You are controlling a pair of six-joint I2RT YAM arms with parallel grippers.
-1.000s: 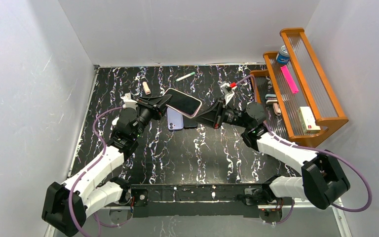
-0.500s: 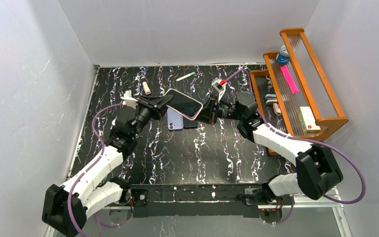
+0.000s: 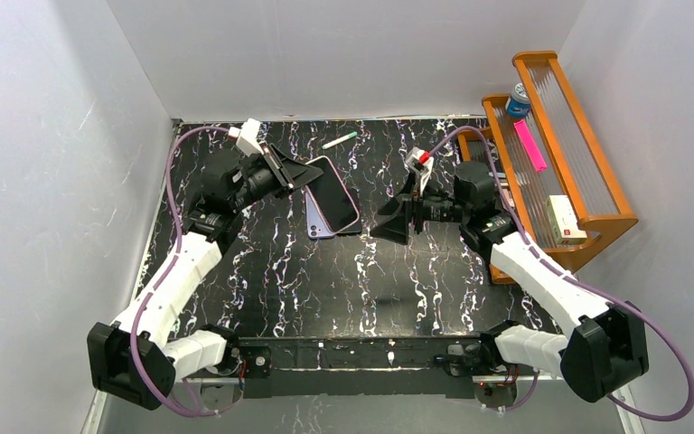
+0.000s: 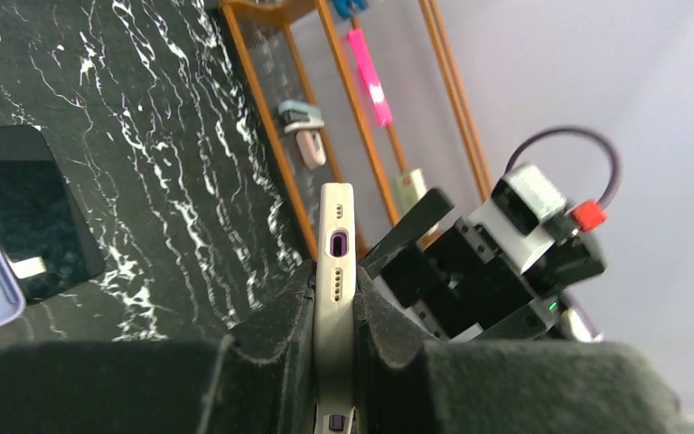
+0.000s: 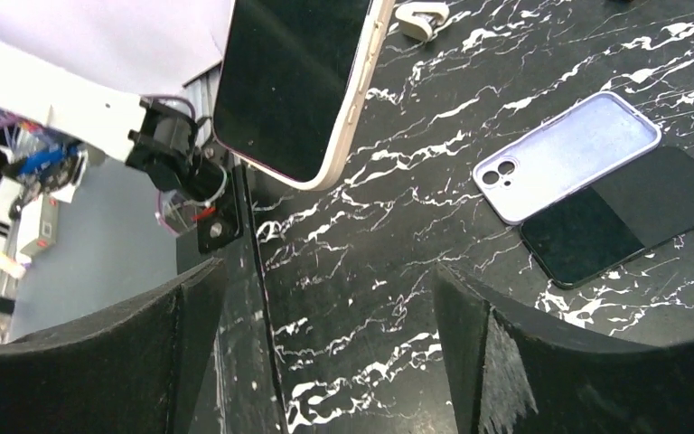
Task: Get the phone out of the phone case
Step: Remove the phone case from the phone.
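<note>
In left wrist view, phone (image 4: 335, 271) edge-on

Two smartphones are counted: one cream-cased smartphone (image 3: 334, 193) and one black smartphone (image 5: 628, 212). One lavender phone case (image 5: 565, 155), one green pen (image 3: 339, 140) and one orange wooden rack (image 3: 616, 220) are seen.

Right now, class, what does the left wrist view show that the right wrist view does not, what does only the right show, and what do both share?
Left wrist only: the cased phone's bottom edge with its charging port, pinched in the left tool, plus the wooden rack holding a pink bar.
Right wrist only: that phone's dark screen, and the camera cutout of the lilac case.
Both: the held phone, and the lilac case beside a black phone on the marble table.
</note>
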